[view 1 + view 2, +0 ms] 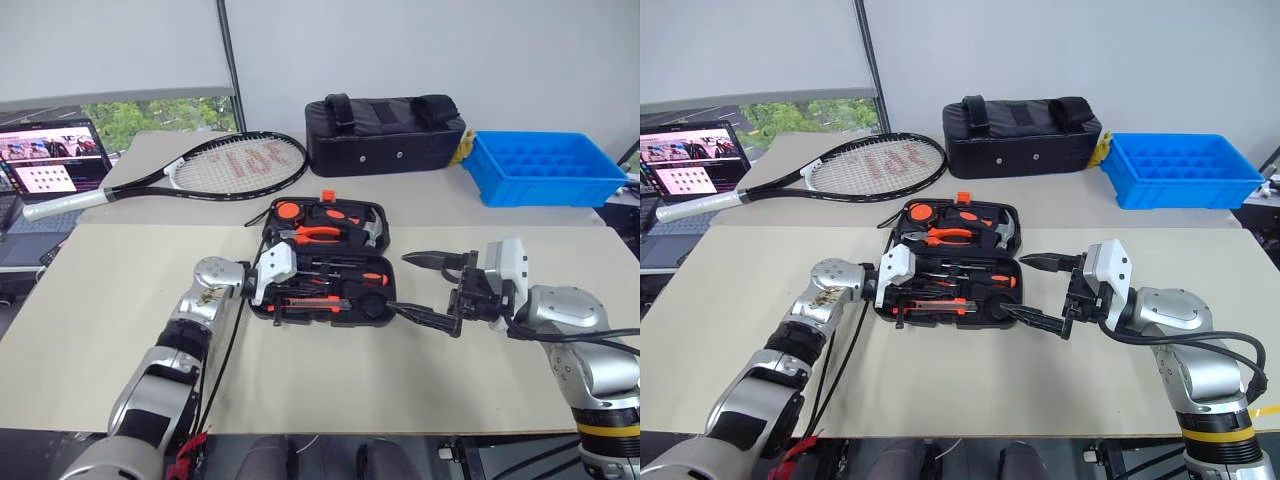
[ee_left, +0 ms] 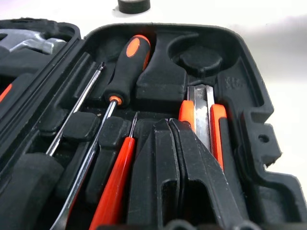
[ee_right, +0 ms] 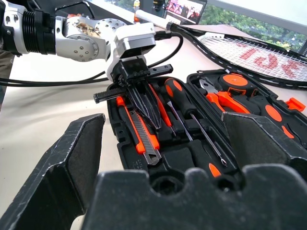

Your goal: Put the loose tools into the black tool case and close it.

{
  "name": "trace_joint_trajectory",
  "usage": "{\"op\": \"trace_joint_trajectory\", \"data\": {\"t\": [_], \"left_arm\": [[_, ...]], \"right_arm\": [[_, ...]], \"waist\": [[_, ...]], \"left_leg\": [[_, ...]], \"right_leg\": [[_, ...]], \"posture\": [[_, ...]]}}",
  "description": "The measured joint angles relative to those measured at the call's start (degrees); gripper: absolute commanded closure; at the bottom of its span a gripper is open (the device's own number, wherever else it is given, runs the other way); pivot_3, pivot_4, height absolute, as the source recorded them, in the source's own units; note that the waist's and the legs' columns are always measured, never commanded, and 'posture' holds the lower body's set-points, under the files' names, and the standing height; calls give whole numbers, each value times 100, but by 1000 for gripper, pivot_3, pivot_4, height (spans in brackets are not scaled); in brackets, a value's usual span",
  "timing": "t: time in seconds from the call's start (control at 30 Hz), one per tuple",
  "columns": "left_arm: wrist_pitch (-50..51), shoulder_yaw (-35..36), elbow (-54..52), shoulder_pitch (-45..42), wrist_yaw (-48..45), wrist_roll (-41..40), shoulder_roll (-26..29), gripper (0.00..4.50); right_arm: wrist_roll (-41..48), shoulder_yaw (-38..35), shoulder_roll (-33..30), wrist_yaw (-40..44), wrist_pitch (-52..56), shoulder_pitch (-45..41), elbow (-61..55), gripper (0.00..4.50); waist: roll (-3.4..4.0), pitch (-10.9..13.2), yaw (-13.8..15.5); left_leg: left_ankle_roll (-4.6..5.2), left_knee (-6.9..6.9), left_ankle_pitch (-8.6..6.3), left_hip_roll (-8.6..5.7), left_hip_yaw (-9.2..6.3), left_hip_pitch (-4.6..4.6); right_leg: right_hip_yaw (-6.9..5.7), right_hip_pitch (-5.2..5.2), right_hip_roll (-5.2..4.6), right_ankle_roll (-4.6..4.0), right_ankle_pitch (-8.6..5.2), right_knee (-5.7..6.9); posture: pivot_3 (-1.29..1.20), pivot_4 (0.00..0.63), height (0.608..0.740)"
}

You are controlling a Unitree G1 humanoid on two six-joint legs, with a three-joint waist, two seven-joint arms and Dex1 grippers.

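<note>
Left gripper over the open case

Left gripper [image 3: 144,103], fingers pressed together, sits in the open black tool case [image 1: 385,310] on the worktop [image 1: 120,300], beside the utility knife [image 3: 140,134]. Right gripper [image 1: 430,290] hovers nearby, fingers spread. Tennis racket [image 1: 200,170] lies beyond

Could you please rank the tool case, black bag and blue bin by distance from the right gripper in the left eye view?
1. Tool case, just left of the right gripper.
2. Blue bin, behind, to the right.
3. Black bag, far back, centre.

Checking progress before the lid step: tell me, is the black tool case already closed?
No, the black tool case lies open, tools showing in its recesses.
</note>
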Motion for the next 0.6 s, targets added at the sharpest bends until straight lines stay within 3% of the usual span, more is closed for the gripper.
{"op": "trace_joint_trajectory", "data": {"t": [0.4,0.6], "left_arm": [[-1934,-420,445,-100,197,627,12,4421],[-2131,-530,779,-145,538,841,9,4421]], "right_arm": [[-3,0,-17,-17,0,22,0,0],[-12,0,-19,-61,0,100,-4,0]], "waist": [[33,-21,19],[31,-29,6]], "left_leg": [[0,2,0,-1,1,51],[-1,0,1,2,-1,121]], "right_leg": [[-1,55,-13,0,0,4],[-3,120,-29,18,-2,-8]], "posture": [[0,150,729],[0,150,729]]}}
